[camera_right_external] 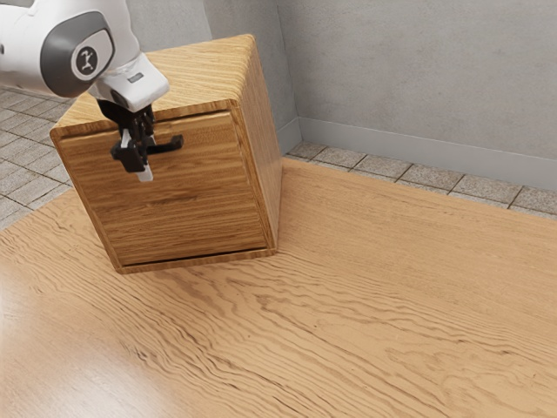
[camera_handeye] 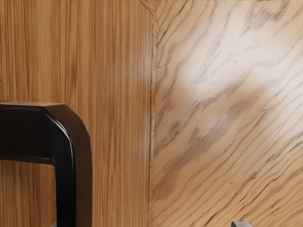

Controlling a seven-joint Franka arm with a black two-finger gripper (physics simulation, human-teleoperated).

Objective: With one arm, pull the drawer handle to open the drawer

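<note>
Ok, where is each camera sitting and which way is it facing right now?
Exterior view: beside the arm, above the table, looking down at the cabinet and its drawer front; the arm enters upper left, gripper at the black handle.
Wrist view: on the hand, looking along the drawer front toward the table; the handle looms close.
Shared: handle, drawer front, table.

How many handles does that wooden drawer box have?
1. A black handle sits high on the drawer front, at the gripper. The back and far side of the cabinet are hidden, so others may exist there.
</note>
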